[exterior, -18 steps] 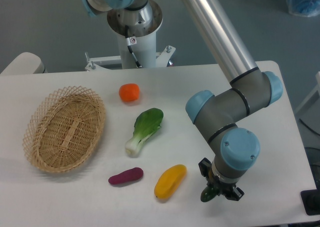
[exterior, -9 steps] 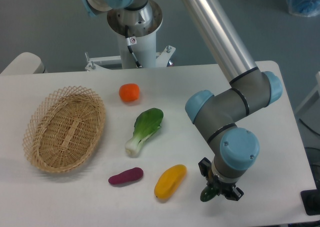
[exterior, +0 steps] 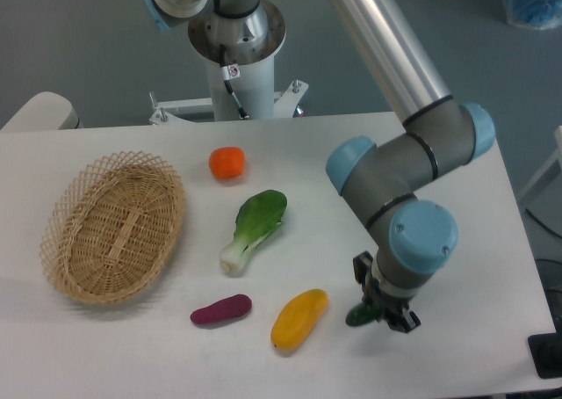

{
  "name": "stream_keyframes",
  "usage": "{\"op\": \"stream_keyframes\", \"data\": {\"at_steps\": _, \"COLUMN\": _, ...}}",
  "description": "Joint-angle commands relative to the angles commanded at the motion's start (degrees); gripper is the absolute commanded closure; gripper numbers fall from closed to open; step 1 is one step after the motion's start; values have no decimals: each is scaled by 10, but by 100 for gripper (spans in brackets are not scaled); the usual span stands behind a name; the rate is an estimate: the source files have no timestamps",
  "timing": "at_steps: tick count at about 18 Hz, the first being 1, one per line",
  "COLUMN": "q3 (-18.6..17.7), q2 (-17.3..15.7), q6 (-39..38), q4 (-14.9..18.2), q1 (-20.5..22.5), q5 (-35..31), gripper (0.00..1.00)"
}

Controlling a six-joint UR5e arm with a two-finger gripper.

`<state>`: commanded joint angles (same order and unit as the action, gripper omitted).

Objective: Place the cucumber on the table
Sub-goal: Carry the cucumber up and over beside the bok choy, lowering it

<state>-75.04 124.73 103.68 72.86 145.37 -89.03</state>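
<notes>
Arm: my one arm reaches down from the upper middle toward the lower right, a long silver tube ending in grey and blue joints.
Wrist: bent so that my tool points straight down.
Gripper (exterior: 376, 313): low at the near right, fingers closed on the cucumber (exterior: 360, 315), whose dark green end shows at the left.

One fixed cam only — set high in front of the table (exterior: 132, 364), looking down at an angle toward the robot base (exterior: 235, 39) at top centre. Mid range: most of the tabletop fits, near edge cut by the frame bottom, left edge cropped. Wicker basket (exterior: 112, 226) sits left of frame, arm (exterior: 399, 197) fills the right side — floor shows along the top. No 2nd view to share with.
</notes>
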Motion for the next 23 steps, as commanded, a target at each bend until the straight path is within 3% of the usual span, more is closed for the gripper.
{"op": "stream_keyframes", "data": {"at_steps": 5, "q3": -109, "q2": -76, "q6": 132, "q4": -3, "q1": 27, "q5": -3, "gripper": 63}}
{"op": "stream_keyframes", "data": {"at_steps": 8, "q3": -167, "q2": -113, "q6": 166, "q4": -12, "q1": 30, "q5": -1, "gripper": 63}}
{"op": "stream_keyframes", "data": {"at_steps": 13, "q3": -222, "q2": -133, "q6": 209, "q4": -14, "q1": 24, "q5": -1, "gripper": 63}}
{"op": "stream_keyframes", "data": {"at_steps": 18, "q3": -308, "q2": -169, "q6": 300, "q4": -82, "q1": 41, "q5": -4, "gripper": 63}}
{"op": "stream_keyframes", "data": {"at_steps": 23, "q3": -358, "q2": -200, "q6": 349, "q4": -103, "q1": 41, "q5": -4, "gripper": 61}}
